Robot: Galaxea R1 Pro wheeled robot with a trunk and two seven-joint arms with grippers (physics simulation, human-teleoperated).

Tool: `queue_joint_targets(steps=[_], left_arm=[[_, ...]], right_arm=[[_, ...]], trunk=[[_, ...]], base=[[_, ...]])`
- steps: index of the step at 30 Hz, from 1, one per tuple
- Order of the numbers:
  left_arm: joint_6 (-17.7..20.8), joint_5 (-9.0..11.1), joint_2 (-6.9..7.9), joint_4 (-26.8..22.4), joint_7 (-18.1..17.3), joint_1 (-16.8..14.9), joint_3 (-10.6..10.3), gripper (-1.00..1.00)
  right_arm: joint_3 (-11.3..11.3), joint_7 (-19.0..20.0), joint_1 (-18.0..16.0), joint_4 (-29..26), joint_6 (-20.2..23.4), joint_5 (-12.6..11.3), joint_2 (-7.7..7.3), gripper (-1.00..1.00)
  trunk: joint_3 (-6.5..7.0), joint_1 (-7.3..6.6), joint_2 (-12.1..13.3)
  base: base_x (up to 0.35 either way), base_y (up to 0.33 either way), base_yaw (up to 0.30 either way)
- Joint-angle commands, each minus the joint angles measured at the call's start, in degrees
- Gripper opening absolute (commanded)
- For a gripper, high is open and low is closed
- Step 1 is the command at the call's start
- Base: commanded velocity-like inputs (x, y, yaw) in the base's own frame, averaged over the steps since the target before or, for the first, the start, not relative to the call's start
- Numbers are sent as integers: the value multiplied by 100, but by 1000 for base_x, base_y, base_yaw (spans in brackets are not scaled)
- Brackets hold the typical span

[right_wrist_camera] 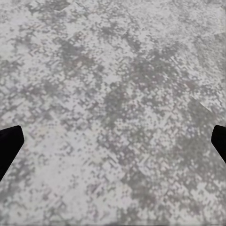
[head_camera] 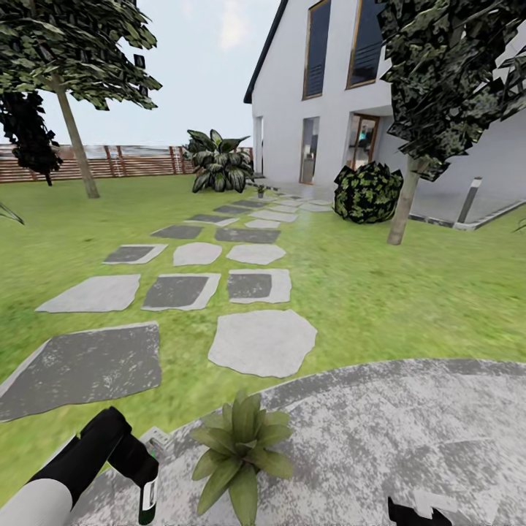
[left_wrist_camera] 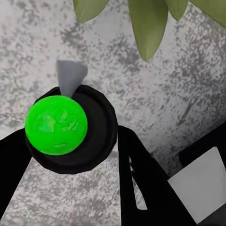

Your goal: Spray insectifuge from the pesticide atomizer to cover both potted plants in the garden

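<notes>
The left gripper (left_wrist_camera: 70, 141) clamps the pesticide atomizer (head_camera: 148, 491) near the patio (head_camera: 409, 438) edge, just beside a potted plant (head_camera: 241, 449). The right gripper (right_wrist_camera: 113, 141) hangs over bare paving, fingers spread wide.

You have no text, brand, number or sign that can be read anywhere in these views. The pesticide atomizer (head_camera: 148, 493) that your left gripper (head_camera: 139, 467) holds carries a pale label patch on its dark green body, but whatever is printed there is too small and blurred to make out.
</notes>
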Motion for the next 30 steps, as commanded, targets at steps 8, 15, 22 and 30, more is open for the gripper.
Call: queue_joint_targets(steps=[8,15,22,30], left_arm=[[33,-42,-24,-26,-37,-3,-22,-100],[33,-42,-46,-77,-15,-3,-36,-100],[37,-51,-38,-77,-11,-4,-45,-100],[47,-51,-3,-63,-10,-6,-17,-100]], right_arm=[[38,-13,-3,-2,-20,-43,-1,100],[38,-13,-3,1,-22,-47,-6,100],[51,3,4,150,-22,-34,-17,100],[71,284,6,150,-8,-25,-22,100]], trunk=[[-78,-1,-3],[-167,65,-123],[-294,219,-404],[-403,350,-644]], base=[[-33,0,0],[-2,0,0],[0,0,0],[0,0,0]])
